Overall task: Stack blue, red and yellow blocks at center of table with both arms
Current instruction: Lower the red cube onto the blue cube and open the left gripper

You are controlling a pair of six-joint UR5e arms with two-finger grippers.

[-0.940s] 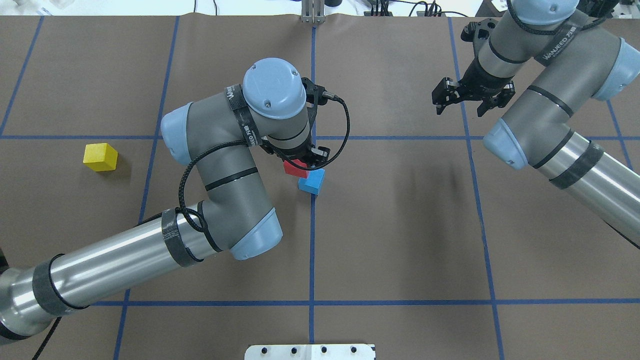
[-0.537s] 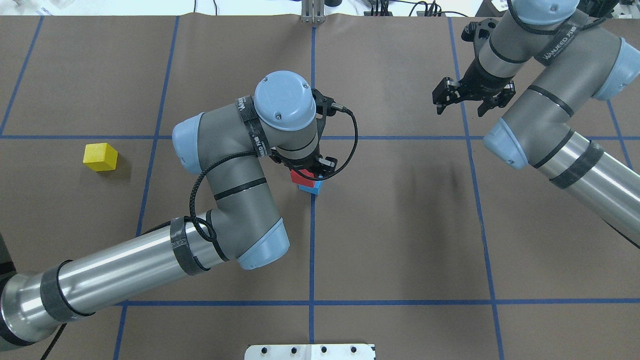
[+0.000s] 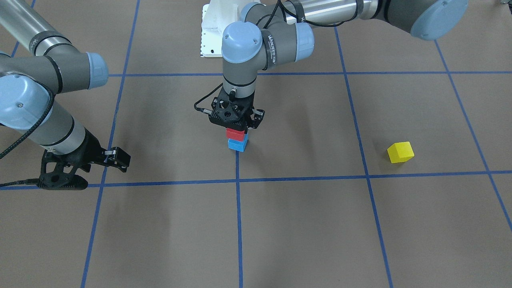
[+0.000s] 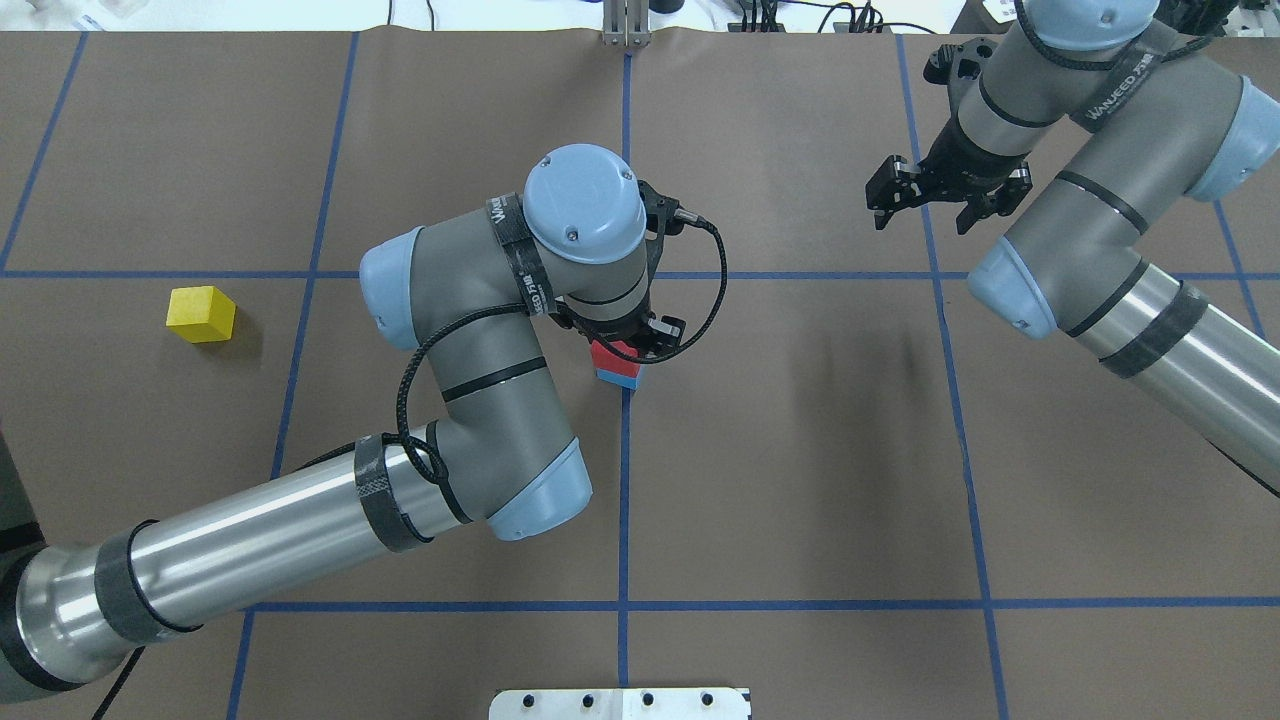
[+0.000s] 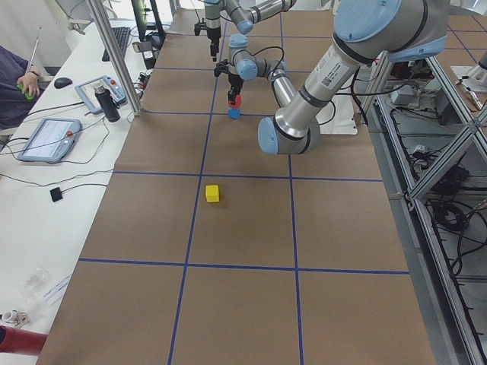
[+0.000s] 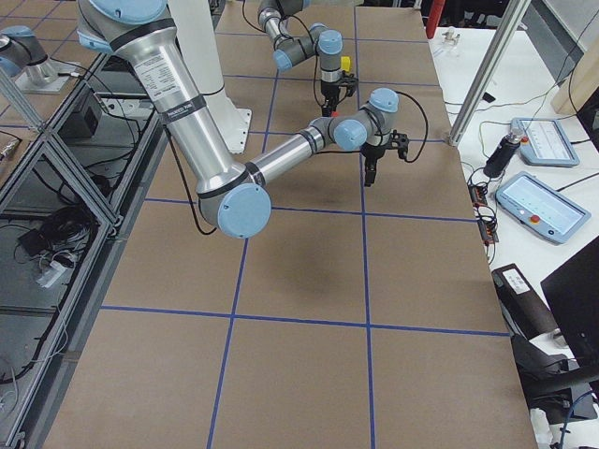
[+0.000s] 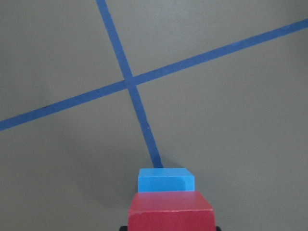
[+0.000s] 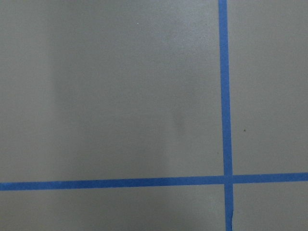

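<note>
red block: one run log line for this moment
left gripper: shut on red block | red block: just above blue block | yellow block: unstacked | right gripper: open

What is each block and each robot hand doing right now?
left gripper: shut on the red block.
right gripper: open, empty, hanging above the table.
red block: gripped, just above the blue block.
blue block: lying on the table, under the red block.
yellow block: alone on the table, untouched.
</note>
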